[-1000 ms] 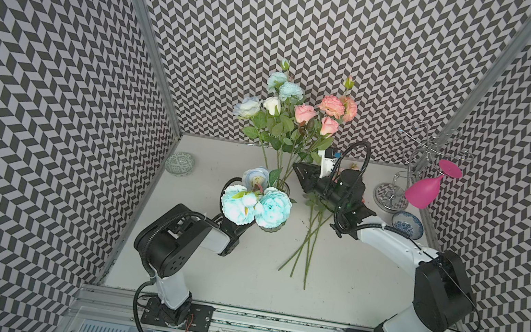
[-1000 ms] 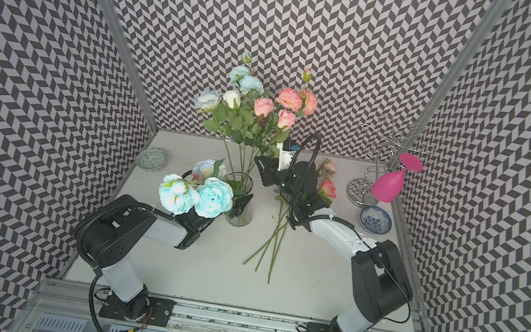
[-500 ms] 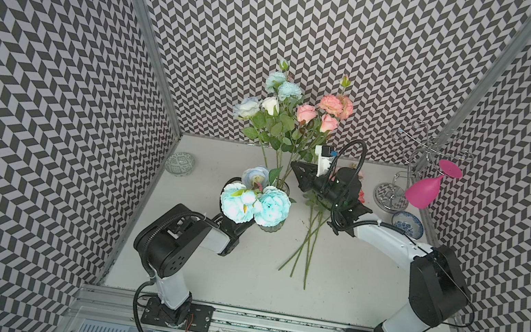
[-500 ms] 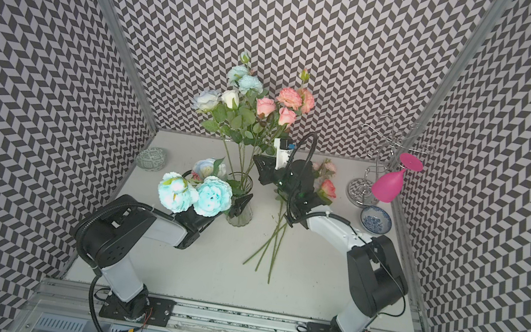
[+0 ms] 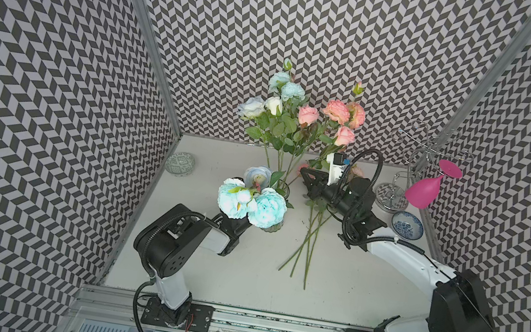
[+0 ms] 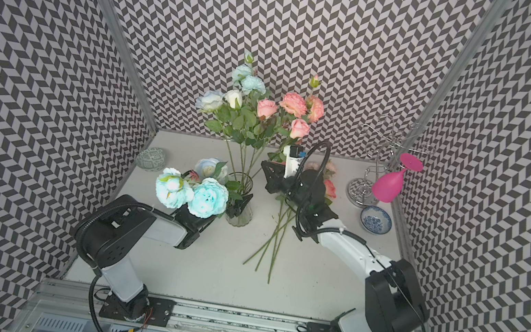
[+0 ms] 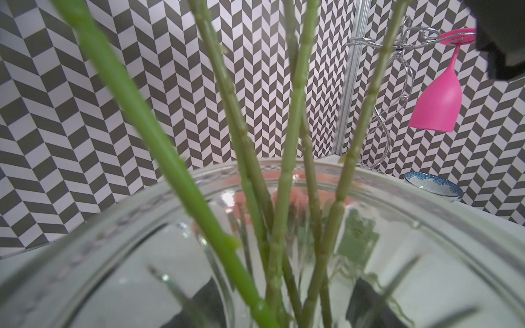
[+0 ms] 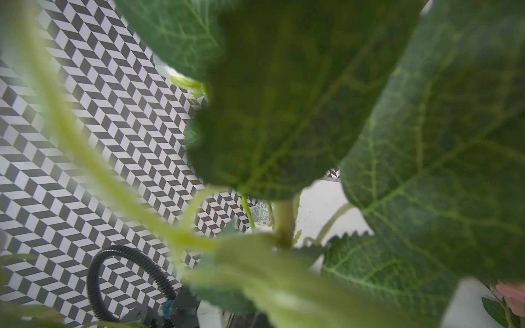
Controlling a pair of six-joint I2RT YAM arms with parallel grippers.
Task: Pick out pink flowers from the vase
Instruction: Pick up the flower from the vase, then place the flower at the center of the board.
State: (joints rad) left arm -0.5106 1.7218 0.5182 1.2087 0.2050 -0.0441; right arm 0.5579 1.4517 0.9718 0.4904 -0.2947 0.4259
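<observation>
- My right pincer (image 5: 305,176): black, jaws narrow and closed on a thin green stem of the pink flowers (image 5: 337,111), low among their leaves. Leaves fill the right wrist view and hide the tips there.
- My left pincer (image 6: 238,206): clamped on the vase (image 6: 240,221), just under its rim. Dark shapes show through the glass in the left wrist view.
- Pink flowers, standing: four salmon-to-peach ruffled heads and one green-tipped bud above them. They have serrated green leaves and long green stems. The stems are rooted in the vase and lean toward the back wall and my right side. The blooms are well above the right pincer.
- Laid-out pink stems (image 5: 308,246): flat on the tabletop (image 5: 239,278), with three stem ends visible toward the front rail. Their blooms (image 6: 329,188) are partly hidden under my right arm.
- Vase: clear ribbed glass with a flared rim (image 7: 397,193), upright and far shorter than its stems. It stands between my two arms, just beside the right pincer toward my left.
- Pale blue and white flowers (image 5: 285,87): in the same vase. Two large pale blue peonies (image 5: 250,204) droop over my left wrist.
- Magenta wine glass (image 5: 422,193): hung upside down on a wire rack (image 5: 421,152) at the far right.
- Blue-and-white dish (image 5: 407,225): beside the rack's base.
- Greenish patterned dish (image 5: 179,162): far left corner, well apart from both pincers.
</observation>
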